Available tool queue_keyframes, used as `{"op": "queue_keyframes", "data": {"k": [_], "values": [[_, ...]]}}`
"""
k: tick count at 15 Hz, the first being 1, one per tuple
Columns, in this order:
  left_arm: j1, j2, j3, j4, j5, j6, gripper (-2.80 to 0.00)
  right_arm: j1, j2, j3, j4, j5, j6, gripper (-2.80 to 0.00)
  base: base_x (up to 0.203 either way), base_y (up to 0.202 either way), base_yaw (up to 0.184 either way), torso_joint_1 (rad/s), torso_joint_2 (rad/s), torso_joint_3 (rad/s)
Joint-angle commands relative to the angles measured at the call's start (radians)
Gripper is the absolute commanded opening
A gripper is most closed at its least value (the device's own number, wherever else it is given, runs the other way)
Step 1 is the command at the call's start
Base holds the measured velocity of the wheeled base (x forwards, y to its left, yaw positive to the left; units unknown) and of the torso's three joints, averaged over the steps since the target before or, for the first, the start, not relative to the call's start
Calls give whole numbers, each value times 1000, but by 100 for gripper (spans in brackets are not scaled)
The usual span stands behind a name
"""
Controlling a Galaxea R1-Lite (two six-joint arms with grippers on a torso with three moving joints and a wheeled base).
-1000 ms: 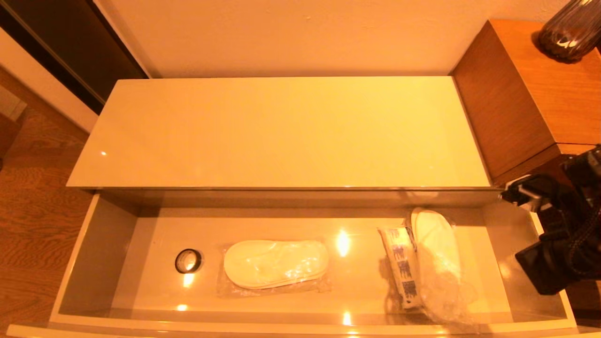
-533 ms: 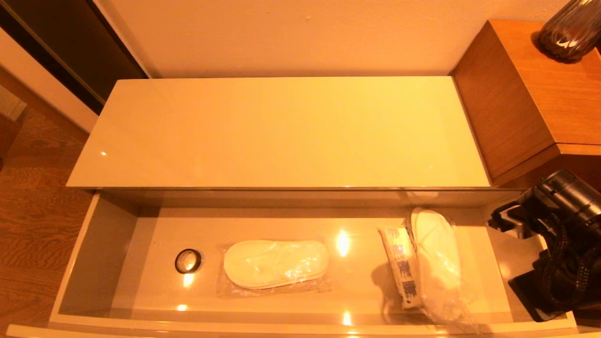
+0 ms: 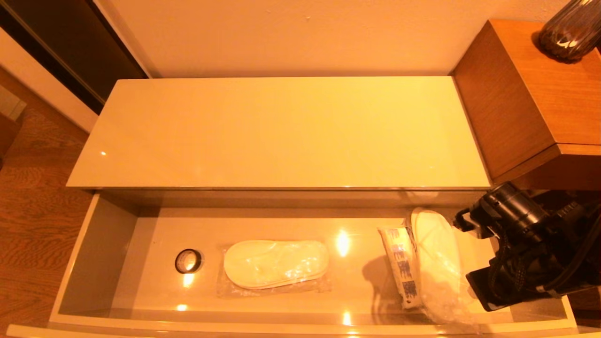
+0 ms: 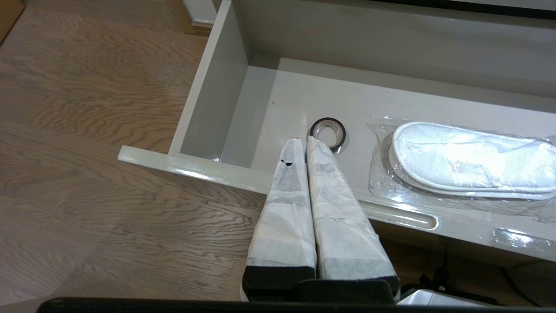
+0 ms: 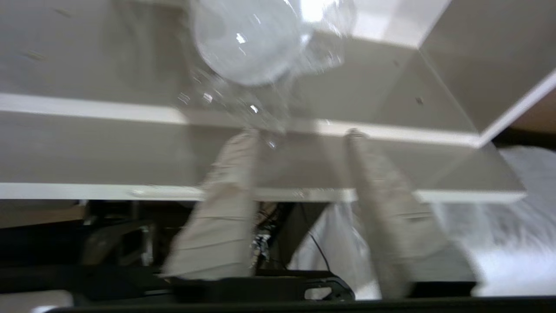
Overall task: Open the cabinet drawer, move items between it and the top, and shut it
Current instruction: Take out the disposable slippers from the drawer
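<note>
Cream and shiny, the cabinet drawer (image 3: 101, 256) is pulled wide open, and the top (image 3: 281, 134) above it has nothing on it. All the items are inside the drawer. The black tape ring (image 3: 188, 260) lies near the left end. Just beside it is a pair of white slippers in a clear bag (image 3: 274, 269), lying long-ways along the drawer. Near the right end, the white packet with blue print (image 3: 401, 272) lies touching a second bagged slipper pair (image 3: 436, 260). Both of these point front to back.

Your right pincer (image 5: 299, 134) is over the right end of the drawer, just beside that second slipper bag. Its fingers are apart and hold nothing. In the right wrist view the round end of the bag (image 5: 247, 48) lies straight ahead of the fingers, past the front wall of the drawer. So the right arm is the near one for this bag and the packet.

Your left pincer (image 4: 302, 140) waits in front of the drawer, near the tape ring (image 4: 328, 131), with its fingers pressed together and nothing between them.

I think the next job is lifting the bag up to the top. There is plenty of room up there. Watch the drawer's right side wall (image 3: 547, 253), the edge of the top that hangs over the back of the drawer, and the brown wooden cabinet (image 3: 512, 103) close on the right.
</note>
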Motion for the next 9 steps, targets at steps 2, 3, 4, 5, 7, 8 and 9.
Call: {"op": "queue_keyframes", "data": {"k": [2,3,4,5,7,8,9], "values": [[0,-39,2,0,1,-1,-280,10,-8,113,-71,-40,14,0,0,0,0,0,0,0],[0,-39,2,0,1,-1,-280,11,-5,165,-158,-49,15,0,0,0,0,0,0,0],[0,-39,2,0,1,-1,-280,12,13,209,-251,-60,15,0,0,0,0,0,0,0],[0,-39,2,0,1,-1,-280,12,47,233,-324,-79,15,0,0,0,0,0,0,0],[0,-39,2,0,1,-1,-280,12,137,249,-460,-107,16,0,0,0,0,0,0,0],[0,-39,2,0,1,-1,-280,12,180,242,-514,-112,16,0,0,0,0,0,0,0],[0,-39,2,0,1,-1,-280,14,225,234,-559,-116,15,0,0,0,0,0,0,0]]}}
